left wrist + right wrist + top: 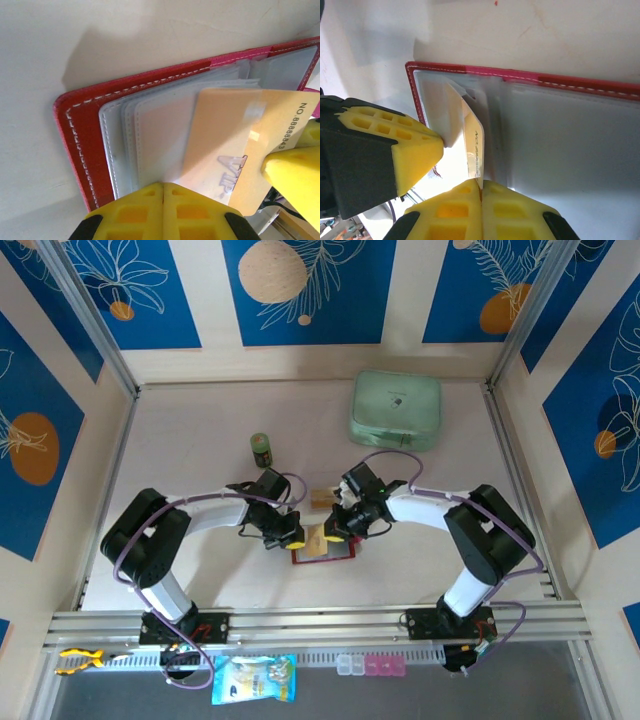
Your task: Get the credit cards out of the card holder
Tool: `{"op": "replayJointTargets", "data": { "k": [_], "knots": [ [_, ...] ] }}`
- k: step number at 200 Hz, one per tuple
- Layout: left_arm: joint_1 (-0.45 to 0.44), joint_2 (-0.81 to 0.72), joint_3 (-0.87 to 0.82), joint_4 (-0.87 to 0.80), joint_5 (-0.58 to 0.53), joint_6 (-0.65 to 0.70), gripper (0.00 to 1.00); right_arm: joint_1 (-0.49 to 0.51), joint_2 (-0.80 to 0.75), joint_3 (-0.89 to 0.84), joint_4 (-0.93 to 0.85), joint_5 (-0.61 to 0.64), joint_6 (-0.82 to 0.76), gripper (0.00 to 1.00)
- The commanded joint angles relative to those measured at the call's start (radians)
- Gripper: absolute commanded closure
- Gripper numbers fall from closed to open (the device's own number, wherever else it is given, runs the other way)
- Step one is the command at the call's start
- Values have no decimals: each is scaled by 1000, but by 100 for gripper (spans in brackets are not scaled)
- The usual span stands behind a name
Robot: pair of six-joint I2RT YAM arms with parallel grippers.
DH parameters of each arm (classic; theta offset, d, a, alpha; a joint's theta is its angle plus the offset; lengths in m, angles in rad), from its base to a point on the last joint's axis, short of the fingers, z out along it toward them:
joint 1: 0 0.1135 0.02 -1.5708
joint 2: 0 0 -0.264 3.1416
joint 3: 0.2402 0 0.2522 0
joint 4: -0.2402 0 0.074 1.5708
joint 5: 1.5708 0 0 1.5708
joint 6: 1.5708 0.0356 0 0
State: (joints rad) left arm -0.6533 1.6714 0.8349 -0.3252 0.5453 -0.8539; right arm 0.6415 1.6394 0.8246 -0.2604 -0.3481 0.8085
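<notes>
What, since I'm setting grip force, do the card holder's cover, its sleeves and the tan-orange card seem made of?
The card holder cover: probably leather or imitation leather, red, faintly shiny, with white stitching along its edge. The sleeves: likely soft frosted plastic, greyish and translucent, seams stitched. The tan-orange card: stiff glossy plastic, going by the raised VIP lettering and printed number.

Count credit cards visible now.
1. One tan VIP card half out of the red card holder, pinched by the right gripper. Sleeves may hide more.
</notes>
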Motion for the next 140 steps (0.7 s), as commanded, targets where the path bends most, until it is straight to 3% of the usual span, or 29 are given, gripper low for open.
{"op": "replayJointTargets", "data": {
  "k": [1,140],
  "knots": [
    [-10,19,0,-43,-16,24,98,-15,-29,-18,-68,28,-28,94],
    [-10,11,-11,-25,-10,22,98,26,-58,90,-265,176,-173,94]
  ]
}}
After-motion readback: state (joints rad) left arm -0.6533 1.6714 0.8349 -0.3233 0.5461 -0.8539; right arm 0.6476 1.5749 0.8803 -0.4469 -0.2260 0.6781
